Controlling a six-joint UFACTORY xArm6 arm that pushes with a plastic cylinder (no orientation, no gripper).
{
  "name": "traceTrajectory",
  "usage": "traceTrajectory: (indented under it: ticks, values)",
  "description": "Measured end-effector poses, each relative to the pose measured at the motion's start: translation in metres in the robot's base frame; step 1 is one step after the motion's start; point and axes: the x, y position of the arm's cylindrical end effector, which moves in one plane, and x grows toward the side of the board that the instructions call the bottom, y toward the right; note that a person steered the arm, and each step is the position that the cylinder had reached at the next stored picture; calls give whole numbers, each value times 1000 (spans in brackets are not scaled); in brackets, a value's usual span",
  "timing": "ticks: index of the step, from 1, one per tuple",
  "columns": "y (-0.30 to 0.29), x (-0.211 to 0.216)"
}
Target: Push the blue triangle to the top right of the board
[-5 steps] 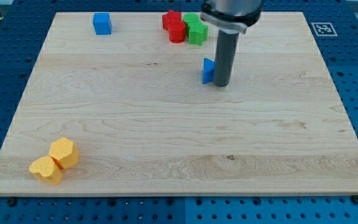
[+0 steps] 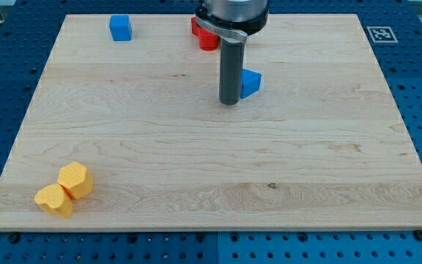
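The blue triangle (image 2: 250, 82) lies on the wooden board (image 2: 211, 169), a little above the middle and slightly toward the view's right. My tip (image 2: 229, 102) rests on the board just left of the blue triangle and slightly below it, touching or nearly touching its left side. The rod hides the triangle's left edge.
A blue block (image 2: 120, 28) sits at the top left. A red block (image 2: 205, 35) shows at the top centre, partly hidden by the arm; the green block there is hidden. Two yellow blocks (image 2: 65, 191) lie at the bottom left. A marker tag (image 2: 379, 34) is at the top right corner.
My tip has moved from the right side of the blue triangle around to its left side and slightly lower. The triangle has hardly shifted. The arm now hides the green block.
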Motion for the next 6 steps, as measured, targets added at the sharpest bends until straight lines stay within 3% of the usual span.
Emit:
traceTrajectory:
  ticks: [1, 4, 6]
  values:
    - [6, -11]
    - [106, -29]
    - [94, -23]
